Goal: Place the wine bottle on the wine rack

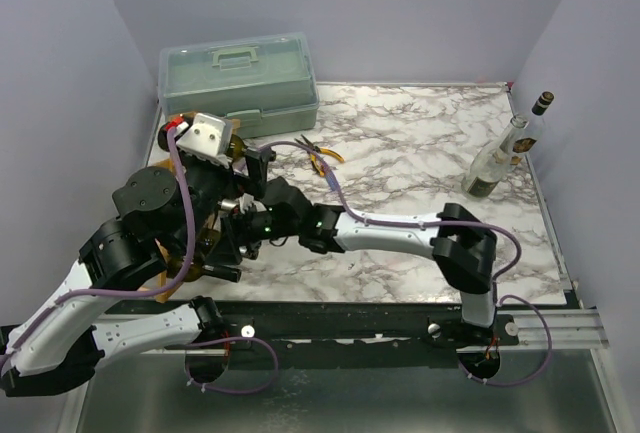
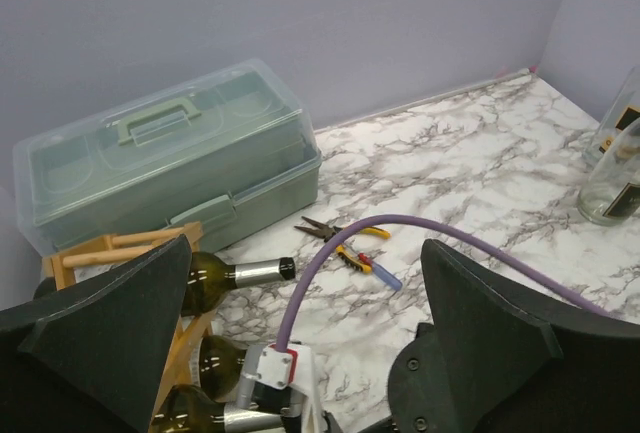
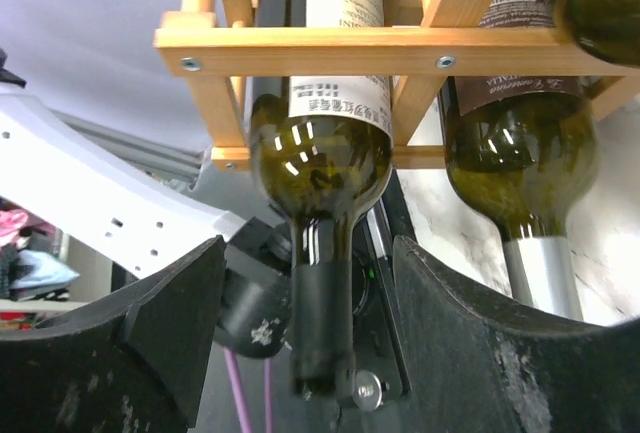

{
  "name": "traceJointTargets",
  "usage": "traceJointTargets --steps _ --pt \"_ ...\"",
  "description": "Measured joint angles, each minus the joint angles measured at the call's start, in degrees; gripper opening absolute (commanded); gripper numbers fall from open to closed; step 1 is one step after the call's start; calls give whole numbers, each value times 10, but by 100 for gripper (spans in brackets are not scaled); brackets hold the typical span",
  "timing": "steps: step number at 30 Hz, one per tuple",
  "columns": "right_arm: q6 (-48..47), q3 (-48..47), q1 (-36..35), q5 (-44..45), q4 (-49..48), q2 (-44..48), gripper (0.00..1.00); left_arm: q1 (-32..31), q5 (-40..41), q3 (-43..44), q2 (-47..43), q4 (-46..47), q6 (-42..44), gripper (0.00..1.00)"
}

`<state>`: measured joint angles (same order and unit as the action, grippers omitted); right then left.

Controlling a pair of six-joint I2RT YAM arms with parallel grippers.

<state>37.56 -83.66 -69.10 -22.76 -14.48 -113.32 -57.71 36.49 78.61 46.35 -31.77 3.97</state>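
The wine rack (image 3: 350,50), a frame of orange-tan sticks, shows close in the right wrist view and at the lower left of the left wrist view (image 2: 100,248). In the top view the arms hide most of it. Dark green wine bottles lie in its cells. One bottle (image 3: 320,153) points its black-capped neck between the fingers of my right gripper (image 3: 310,253). The jaws stand apart on both sides of the neck and do not touch it. A second racked bottle (image 3: 515,173) lies to its right. My left gripper (image 2: 305,248) is wide open and empty above the rack.
A pale green toolbox (image 1: 240,78) stands at the back left. Yellow-handled pliers (image 1: 322,158) lie on the marble top. Two more bottles (image 1: 497,158) (image 1: 535,123) stand by the right wall. The right arm's purple cable (image 2: 330,253) arches under the left gripper.
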Motion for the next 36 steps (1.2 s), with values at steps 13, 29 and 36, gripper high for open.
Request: traceJointTargets --steps 13,29,36 --pt "-102 219 136 192 130 331 80 0 2 -50 -7 120 72 99" --pt "-133 268 407 421 274 495 92 74 -49 -136 172 325 190 99" --pt "-152 178 530 447 329 493 94 156 -113 -226 136 352 101 98"
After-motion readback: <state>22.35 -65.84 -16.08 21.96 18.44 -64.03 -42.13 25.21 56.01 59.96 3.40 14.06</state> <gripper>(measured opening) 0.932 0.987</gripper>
